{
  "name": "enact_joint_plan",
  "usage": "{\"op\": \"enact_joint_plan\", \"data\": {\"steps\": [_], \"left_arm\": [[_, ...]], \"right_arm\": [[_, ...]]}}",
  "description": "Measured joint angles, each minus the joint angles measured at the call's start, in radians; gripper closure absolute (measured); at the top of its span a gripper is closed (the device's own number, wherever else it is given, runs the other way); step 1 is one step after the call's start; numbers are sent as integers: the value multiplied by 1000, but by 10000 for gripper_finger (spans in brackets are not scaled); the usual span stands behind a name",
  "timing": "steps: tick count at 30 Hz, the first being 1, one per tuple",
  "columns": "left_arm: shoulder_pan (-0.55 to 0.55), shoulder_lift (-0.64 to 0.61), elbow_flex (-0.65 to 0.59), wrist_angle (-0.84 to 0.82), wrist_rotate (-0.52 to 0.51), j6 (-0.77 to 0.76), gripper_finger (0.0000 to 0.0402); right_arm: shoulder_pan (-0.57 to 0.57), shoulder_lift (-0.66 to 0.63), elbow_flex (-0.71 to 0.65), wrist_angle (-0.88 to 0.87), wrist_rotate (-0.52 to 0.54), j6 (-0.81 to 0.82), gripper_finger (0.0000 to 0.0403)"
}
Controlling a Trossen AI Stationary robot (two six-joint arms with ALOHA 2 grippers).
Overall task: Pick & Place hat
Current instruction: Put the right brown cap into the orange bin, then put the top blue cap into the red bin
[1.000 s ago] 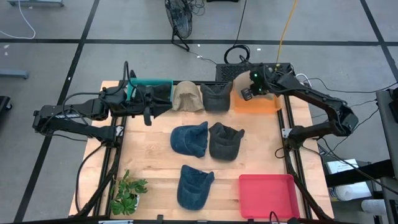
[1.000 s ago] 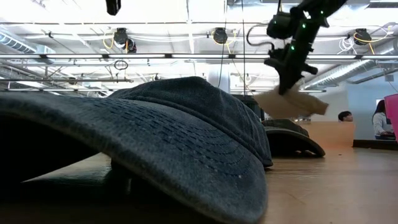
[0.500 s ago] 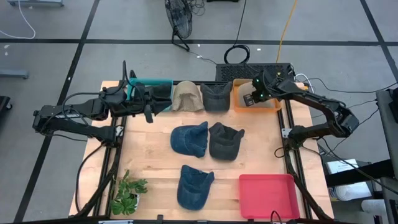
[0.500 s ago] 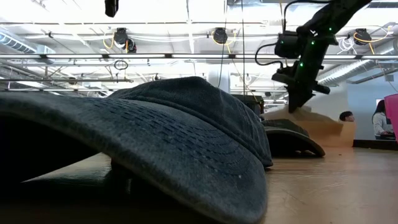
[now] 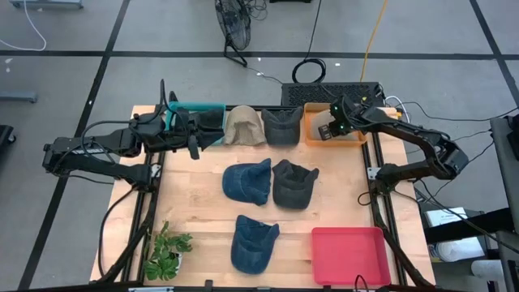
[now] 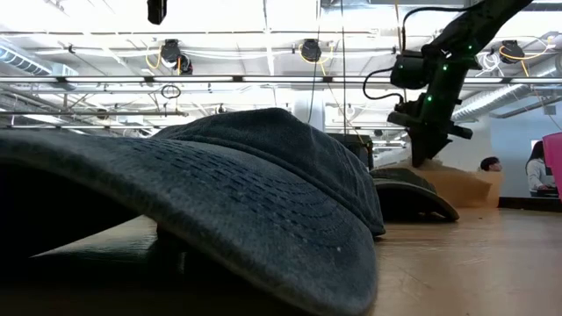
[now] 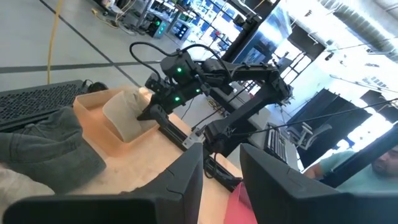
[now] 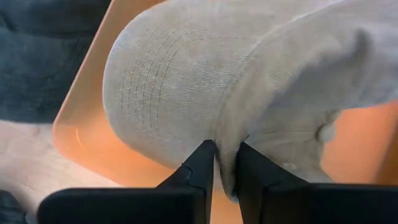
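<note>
Right hand is over the orange plastic bin at the desk's far right corner, fingers nearly pressed together with a fold of the pale grey cotton cap pinched between them. The cap sits inside the bin, brim resting low against the bin wall nearest the desk's middle.

My read: this is the release. I'd spread the fingers fully before lifting, then rise straight up so the fabric doesn't snag and drag the cap back over the rim. No sideways motion until the fingertips are clear.

Cap notes: soft, unstructured, stitched rows visible on the brim, small button on top, crumpled where it is gripped. It will likely slump once freed.

Left hand waits at the desk's far left edge, fingers apart, holding nothing.
</note>
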Motion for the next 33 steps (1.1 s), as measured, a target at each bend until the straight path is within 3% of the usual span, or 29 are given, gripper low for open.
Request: {"op": "enact_joint_plan", "data": {"steps": [12, 17, 26, 33], "left_arm": [[0, 0, 0, -1, 0, 10, 284], [0, 0, 0, 0, 0, 46, 284], [15, 0, 0, 1, 0, 89, 284], [46, 0, 0, 79, 46, 88, 284]], "right_arm": [[0, -120, 0, 41, -3, 18, 294], [30, -198, 0, 116, -105, 158, 285], [274, -218, 0, 403, -130, 372, 292], [526, -148, 0, 585, -20, 542, 293]]}}
